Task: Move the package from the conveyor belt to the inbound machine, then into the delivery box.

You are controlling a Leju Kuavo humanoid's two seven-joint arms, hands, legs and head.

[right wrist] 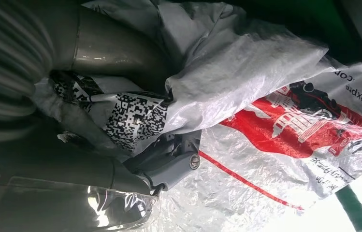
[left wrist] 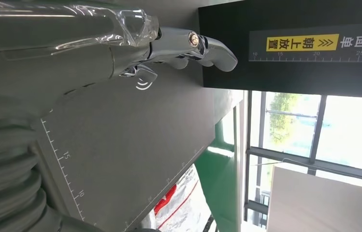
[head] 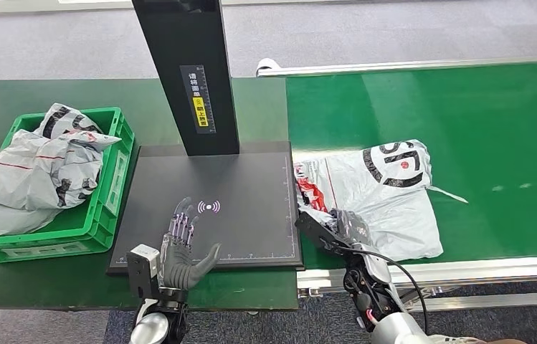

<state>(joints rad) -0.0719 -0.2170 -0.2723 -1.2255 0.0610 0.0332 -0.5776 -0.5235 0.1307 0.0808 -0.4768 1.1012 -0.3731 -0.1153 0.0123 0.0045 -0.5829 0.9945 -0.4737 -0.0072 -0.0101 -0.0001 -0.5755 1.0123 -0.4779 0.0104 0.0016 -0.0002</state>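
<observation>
Right hand [head: 343, 228] grips near-left corner of grey package [head: 387, 193], plastic bunched between thumb and fingers [right wrist: 169, 164]. Package lies on green conveyor belt [head: 480, 115], just beside black inbound machine [head: 251, 179] plate. Left hand [head: 183, 247] hovers over plate, fingers spread wide, holding nothing. Green delivery box [head: 111, 193] on counter [head: 0, 93], left of machine, holds other grey bags [head: 36, 172].

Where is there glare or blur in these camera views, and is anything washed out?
Head view: sharp, with soft ceiling reflections on the green conveyor belt. Left wrist view: the windows are washed out bright, while the left hand shows shiny highlights. Right wrist view: the close part of the right hand is dark and blurred, and the crinkled package glints, overexposed toward one corner.
</observation>
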